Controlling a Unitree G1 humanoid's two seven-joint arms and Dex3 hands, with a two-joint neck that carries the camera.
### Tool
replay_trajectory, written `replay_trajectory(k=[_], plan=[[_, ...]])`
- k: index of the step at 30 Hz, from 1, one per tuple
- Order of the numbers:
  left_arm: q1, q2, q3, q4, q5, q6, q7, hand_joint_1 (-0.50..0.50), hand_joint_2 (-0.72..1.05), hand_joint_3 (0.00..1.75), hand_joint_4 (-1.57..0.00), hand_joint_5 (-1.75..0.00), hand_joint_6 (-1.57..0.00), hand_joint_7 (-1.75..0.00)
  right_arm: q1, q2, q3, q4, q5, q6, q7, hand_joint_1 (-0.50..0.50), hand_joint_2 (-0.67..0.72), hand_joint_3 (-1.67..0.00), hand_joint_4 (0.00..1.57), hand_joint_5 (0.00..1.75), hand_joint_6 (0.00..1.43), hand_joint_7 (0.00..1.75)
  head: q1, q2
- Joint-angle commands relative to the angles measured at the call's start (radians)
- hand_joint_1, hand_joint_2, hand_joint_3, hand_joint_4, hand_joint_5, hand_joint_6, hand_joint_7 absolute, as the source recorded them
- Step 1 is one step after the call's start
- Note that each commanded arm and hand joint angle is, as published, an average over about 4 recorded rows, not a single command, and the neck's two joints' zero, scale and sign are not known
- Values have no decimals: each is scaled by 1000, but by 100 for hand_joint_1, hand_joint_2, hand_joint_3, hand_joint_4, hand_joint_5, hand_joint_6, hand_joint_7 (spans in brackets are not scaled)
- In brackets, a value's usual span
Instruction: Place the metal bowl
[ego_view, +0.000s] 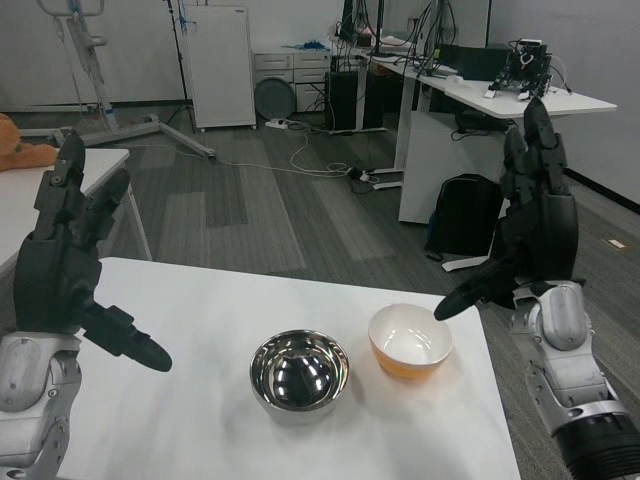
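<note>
The metal bowl (299, 375) stands upright on the white table (190, 420), near the front middle, shiny and holding nothing. Touching its right side or just apart from it sits an orange bowl with a white inside (410, 342). My left hand (68, 258) is raised at the left edge, fingers spread, thumb pointing toward the bowl but well short of it. My right hand (530, 218) is raised upright at the right, fingers apart, its thumb hanging above the orange bowl's right rim. Neither hand holds anything.
A second white table (20, 195) with an orange plush toy (18, 145) stands at the far left. Desks, a black backpack (465, 215), cables and a white cabinet (222, 65) fill the room behind. The table's right edge runs just past the orange bowl.
</note>
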Motion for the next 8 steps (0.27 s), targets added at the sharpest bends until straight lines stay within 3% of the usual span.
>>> replay_trajectory(k=[1, 8], plan=[[-19, 9, 8, -13, -5, 6, -1, -50, -46, 0, -15, -31, 0, 0, 4, 7, 12, 7, 11, -15, 6, -38, 60, 0, 0, 0, 0, 0, 2, 0], [-21, 8, 10, -13, -5, 6, -1, -50, -46, 0, -15, -31, 0, 0, 3, 7, 19, 12, 13, -15, 13, -38, 60, 0, 0, 0, 0, 0, 8, -5]])
